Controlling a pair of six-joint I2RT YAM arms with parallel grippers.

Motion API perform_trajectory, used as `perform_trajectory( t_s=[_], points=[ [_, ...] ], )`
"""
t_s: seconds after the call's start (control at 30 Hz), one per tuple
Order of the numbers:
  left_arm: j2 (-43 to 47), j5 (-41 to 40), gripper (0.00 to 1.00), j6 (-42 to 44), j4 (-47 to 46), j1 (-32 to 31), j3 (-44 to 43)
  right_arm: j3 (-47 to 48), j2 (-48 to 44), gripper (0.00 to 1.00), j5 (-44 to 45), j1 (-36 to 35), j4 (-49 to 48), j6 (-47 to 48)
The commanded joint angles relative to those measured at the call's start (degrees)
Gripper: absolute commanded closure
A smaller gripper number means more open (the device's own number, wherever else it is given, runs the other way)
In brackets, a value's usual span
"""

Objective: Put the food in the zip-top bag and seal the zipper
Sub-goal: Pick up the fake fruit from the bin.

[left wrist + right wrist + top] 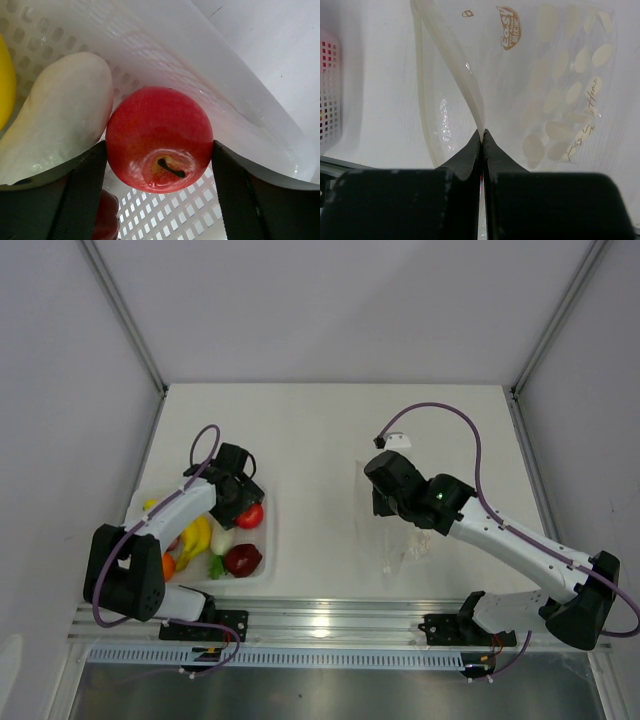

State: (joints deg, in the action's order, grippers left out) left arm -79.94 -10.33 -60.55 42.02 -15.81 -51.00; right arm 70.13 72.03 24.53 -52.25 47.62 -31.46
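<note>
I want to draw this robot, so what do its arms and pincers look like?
Both the left arm and right arm are white tubes with chunky black joints. A purple cable loops along each. The right arm has a tiny green light. The left pincer and right pincer are flat and black.

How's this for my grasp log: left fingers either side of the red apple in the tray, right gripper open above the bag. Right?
Not quite: the right gripper is shut on an edge of the zip-top bag, as the right wrist view shows. The rest holds.
</note>
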Motion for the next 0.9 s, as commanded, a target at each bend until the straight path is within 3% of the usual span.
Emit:
perform_trajectory(
  t_s=[0.0, 0.07, 0.27, 0.37, 0.4, 0.5, 0.67, 0.8, 0.87],
  points=[
    [1.6, -1.0, 0.22, 0.3, -2.3, 0.6, 0.9, -0.3, -1.6, 1.00, -0.5, 0.3, -1.6, -0.4],
    [1.7, -0.6, 0.26, 0.5, -2.5, 0.5, 1.1, -0.2, -1.7, 1.00, -0.7, 0.4, -1.7, -0.5],
    [3.7, 0.8, 0.50, 1.3, -4.0, 0.5, 2.7, -0.2, -1.7, 1.00, -1.2, 0.3, -1.7, -1.1],
    [7.3, 1.1, 0.74, 2.7, -4.0, 0.5, 3.3, -0.2, -2.1, 1.00, -1.6, 0.2, -1.8, -1.4],
    [8.5, 1.4, 0.87, 3.6, -3.7, 0.5, 3.4, -0.1, -2.3, 1.00, -1.7, 0.2, -1.9, -1.4],
    [13.9, 2.2, 0.99, 5.3, -2.2, 0.4, 2.1, 0.3, -2.5, 1.00, -1.9, 0.3, -2.0, -1.4],
    [25.7, 4.3, 0.99, 8.2, -1.3, -0.2, 0.9, 1.1, -2.5, 1.00, -1.6, 0.3, -1.7, -1.3],
    [33.3, 14.5, 0.99, 13.3, -9.0, -1.5, 2.0, 1.2, -2.0, 1.00, -2.2, 0.3, -1.8, -1.5],
    [35.6, 23.9, 0.99, 15.5, -14.1, -2.8, 3.3, 1.2, -1.8, 1.00, -3.1, 0.3, -2.2, -1.7]
  ],
)
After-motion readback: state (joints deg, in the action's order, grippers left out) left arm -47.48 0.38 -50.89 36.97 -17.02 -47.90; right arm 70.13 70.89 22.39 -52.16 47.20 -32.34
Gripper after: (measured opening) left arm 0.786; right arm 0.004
